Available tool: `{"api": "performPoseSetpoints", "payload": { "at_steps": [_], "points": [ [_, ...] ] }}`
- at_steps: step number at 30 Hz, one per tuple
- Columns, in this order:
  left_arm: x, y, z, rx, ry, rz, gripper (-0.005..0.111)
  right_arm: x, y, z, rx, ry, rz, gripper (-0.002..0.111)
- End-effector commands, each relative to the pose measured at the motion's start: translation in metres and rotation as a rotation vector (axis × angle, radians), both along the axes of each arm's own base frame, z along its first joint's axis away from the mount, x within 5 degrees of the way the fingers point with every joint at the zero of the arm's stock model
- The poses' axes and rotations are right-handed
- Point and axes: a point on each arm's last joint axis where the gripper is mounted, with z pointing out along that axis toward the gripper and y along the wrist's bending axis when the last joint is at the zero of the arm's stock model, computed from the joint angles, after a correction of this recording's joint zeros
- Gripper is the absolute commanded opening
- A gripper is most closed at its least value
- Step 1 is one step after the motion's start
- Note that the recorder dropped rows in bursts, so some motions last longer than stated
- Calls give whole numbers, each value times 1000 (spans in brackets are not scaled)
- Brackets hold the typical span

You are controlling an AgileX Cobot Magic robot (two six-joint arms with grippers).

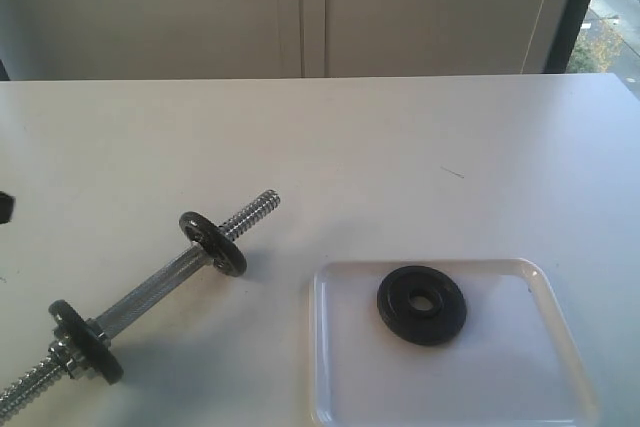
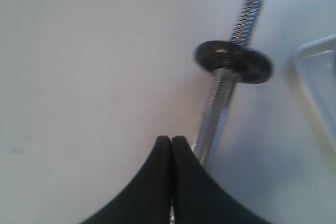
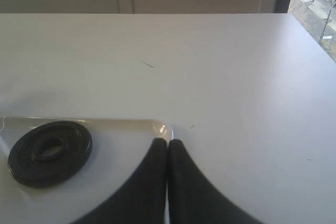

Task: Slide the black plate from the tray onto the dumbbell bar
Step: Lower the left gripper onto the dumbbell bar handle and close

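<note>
The black plate [image 1: 421,304] lies flat in the tray [image 1: 340,387], also seen in the right wrist view as the black plate [image 3: 50,152] in the tray [image 3: 121,124]. The dumbbell bar [image 1: 160,282] lies slanted on the table to the left of the tray, with a black disc [image 1: 212,242] near its free threaded end [image 1: 255,209] and another disc with a collar nut [image 1: 85,342] at the near end. My left gripper [image 2: 171,139] is shut and empty, high above the table. My right gripper [image 3: 167,142] is shut and empty short of the tray, high above the table. Neither gripper shows clearly in the exterior view.
The white table [image 1: 380,147] runs back to a pale wall with a window strip [image 1: 610,7] at the right. A small dark object [image 1: 5,207] pokes in at the left edge. The tray's edge [image 2: 315,77] shows in the left wrist view.
</note>
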Motion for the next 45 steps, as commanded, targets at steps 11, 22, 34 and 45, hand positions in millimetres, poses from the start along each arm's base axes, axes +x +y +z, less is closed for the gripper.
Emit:
{"api": "performPoseSetpoints", "payload": {
  "at_steps": [11, 22, 34, 45],
  "points": [
    [53, -96, -2, 228, 250, -401, 0, 0, 0, -1, -1, -8, 1, 0],
    [65, -111, -30, 261, 312, -429, 67, 0, 0, -1, -1, -8, 1, 0],
    [82, -118, -69, 333, 369, -502, 68, 0, 0, -1, -1, -8, 1, 0],
    [90, -121, -88, 351, 391, -515, 68, 0, 0, -1, -1, -8, 1, 0]
  ]
}}
